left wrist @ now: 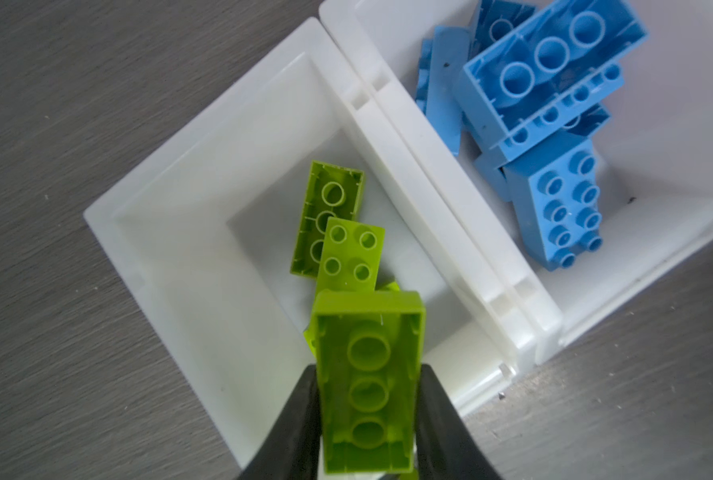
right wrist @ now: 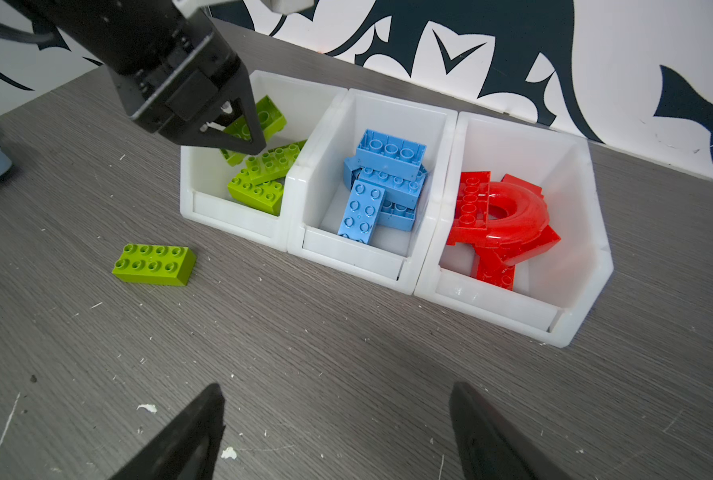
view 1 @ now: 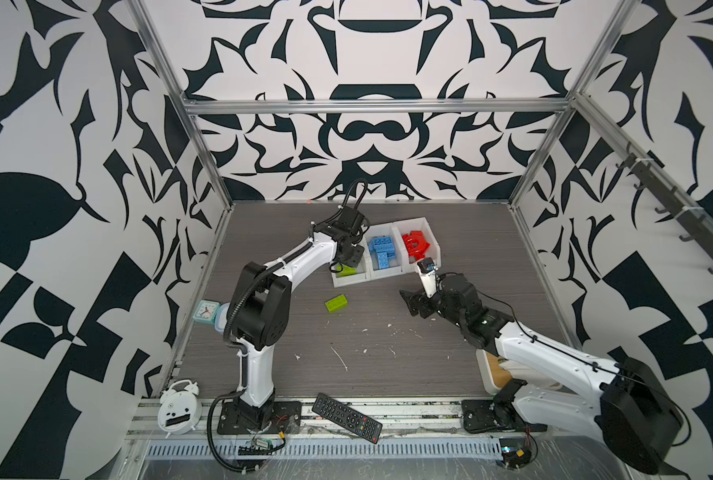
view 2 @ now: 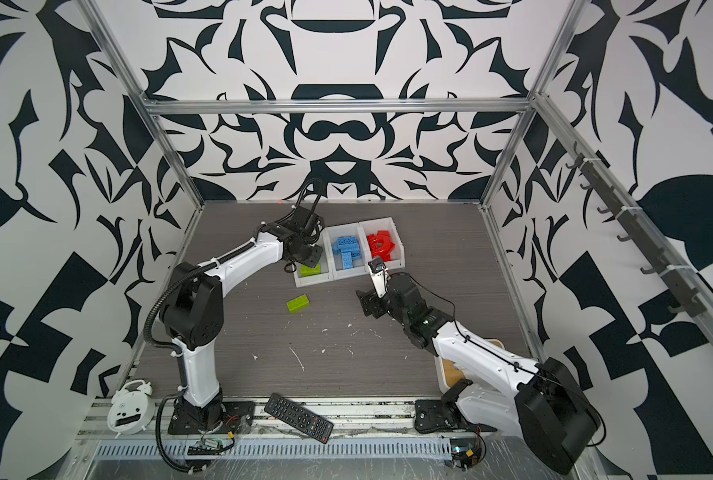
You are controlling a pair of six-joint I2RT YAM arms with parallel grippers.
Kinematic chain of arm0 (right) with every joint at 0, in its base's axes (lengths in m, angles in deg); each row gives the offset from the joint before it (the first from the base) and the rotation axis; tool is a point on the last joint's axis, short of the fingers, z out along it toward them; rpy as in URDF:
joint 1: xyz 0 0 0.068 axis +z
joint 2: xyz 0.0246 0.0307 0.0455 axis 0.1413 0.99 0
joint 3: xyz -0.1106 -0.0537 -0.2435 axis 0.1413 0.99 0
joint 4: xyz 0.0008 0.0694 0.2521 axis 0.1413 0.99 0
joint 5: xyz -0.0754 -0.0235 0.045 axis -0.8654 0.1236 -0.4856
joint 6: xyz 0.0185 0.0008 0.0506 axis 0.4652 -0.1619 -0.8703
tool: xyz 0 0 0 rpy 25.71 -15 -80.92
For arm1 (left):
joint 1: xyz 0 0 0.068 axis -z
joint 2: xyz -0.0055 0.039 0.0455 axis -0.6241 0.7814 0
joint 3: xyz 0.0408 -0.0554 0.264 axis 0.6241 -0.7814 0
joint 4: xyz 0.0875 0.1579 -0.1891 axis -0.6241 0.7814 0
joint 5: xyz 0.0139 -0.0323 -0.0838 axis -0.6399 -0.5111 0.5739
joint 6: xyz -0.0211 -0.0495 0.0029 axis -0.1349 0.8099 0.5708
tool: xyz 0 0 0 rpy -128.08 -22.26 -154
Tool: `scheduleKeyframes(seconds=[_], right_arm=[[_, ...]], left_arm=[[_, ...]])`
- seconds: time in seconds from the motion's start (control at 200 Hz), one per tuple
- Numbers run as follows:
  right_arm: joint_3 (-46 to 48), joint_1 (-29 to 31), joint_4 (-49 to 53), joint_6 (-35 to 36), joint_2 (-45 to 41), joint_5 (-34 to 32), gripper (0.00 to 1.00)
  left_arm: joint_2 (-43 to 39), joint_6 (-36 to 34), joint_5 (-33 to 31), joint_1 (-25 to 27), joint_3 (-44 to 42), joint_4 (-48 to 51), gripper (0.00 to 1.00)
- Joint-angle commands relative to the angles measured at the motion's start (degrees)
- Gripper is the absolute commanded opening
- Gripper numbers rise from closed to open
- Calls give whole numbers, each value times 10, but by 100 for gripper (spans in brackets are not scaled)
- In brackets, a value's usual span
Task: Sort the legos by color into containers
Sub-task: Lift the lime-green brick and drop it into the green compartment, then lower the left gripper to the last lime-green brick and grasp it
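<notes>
A black remote control [view 1: 346,417] lies at the near edge. A white alarm clock [view 1: 179,409] lies at the near left corner. A little green-blue clock [view 1: 205,311] sits on the grey table's [view 1: 409,374] left side. White bits [view 1: 340,357] dot it.

Black-and-white patterned walls [view 1: 367,145] enclose a grey wood-grain surface [view 1: 388,374] flecked with white scraps [view 1: 340,358]; aluminium frame bars [view 1: 371,107] cross the upper middle, a hook rail [view 1: 687,216] runs down the right

Shells: we see white links on left arm [view 1: 259,370] and right arm [view 1: 554,365].
Joints: black housings.
Cables: we note ribbed black hose left, thin black wire right.
</notes>
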Motion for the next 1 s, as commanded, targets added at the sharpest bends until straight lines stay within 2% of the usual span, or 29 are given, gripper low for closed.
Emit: scheduleKeyframes(seconds=[0.0, 0.2, 0.265, 0.345, 0.485, 0.57, 0.735, 0.83, 0.875, 0.895, 0.995], right_arm=[[-11, -2, -6, -3, -19, 2, 87], [-16, -1, -4, -6, -7, 0, 87], [-16, -2, -5, -7, -4, -1, 87], [-16, -2, -5, -5, -3, -3, 87], [-16, -2, -5, -5, -2, -2, 88], [-16, -1, -5, -4, -1, -2, 88], [-16, -2, -6, -3, 0, -1, 88], [-16, -2, -6, -3, 3, 1, 87], [-16, -2, -7, -3, 5, 2, 87], [-16, -2, -7, -3, 5, 2, 87], [-18, -2, -8, -3, 10, 4, 87]], left_arm=[[15, -15, -3, -9, 4, -1, 34], [24, -19, -6, -21, 1, -18, 36], [21, -16, -7, -24, 2, -22, 47], [14, -16, -3, -23, -3, -30, 66], [-9, -15, -17, -23, -8, -20, 77], [-39, -10, -7, -24, -29, -18, 79], [-124, -18, 99, -18, -113, -14, 84], [-173, -22, 132, -5, -173, -13, 84], [-191, -22, 138, 1, -197, -12, 84], [-197, -22, 138, 4, -207, -10, 88], [-216, -23, 141, 8, -246, -1, 89]])
